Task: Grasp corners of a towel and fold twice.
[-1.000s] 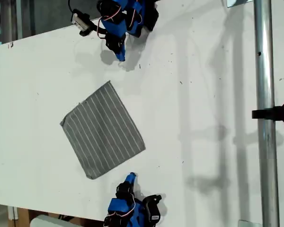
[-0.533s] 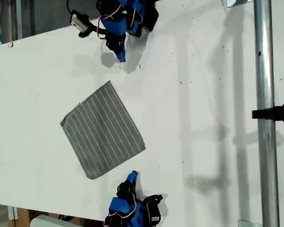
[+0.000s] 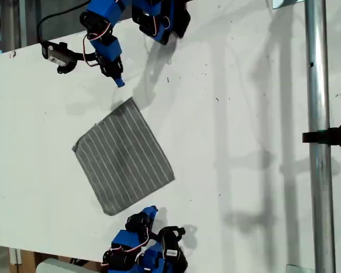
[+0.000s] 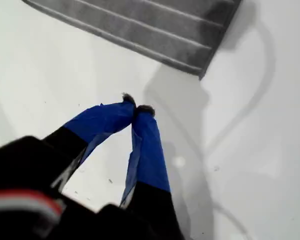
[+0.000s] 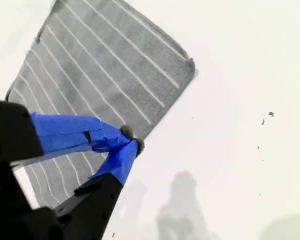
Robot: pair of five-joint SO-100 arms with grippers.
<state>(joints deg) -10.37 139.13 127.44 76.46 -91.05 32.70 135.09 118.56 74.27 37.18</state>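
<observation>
Towel (image 3: 124, 156) spread flat and single-layered on the white desk (image 3: 244, 114), turned diamond-wise, toward the exterior view's left and about midway between the desk's two long edges. Above it in that view, near the desk edge at the top, my first gripper (image 3: 119, 83), blue tips pressed together (image 4: 136, 104), empty, just off one corner (image 3: 131, 100) of the cloth, with the arm's shadow reaching that corner (image 4: 202, 74). By the desk edge at the exterior view's bottom, my second gripper (image 3: 152, 211), likewise pinched closed on nothing (image 5: 132, 140), just beside the towel's nearest edge, between two corners and closer to the one (image 5: 191, 65) toward the exterior view's right. Whether it touches the cloth: cannot tell.
</observation>
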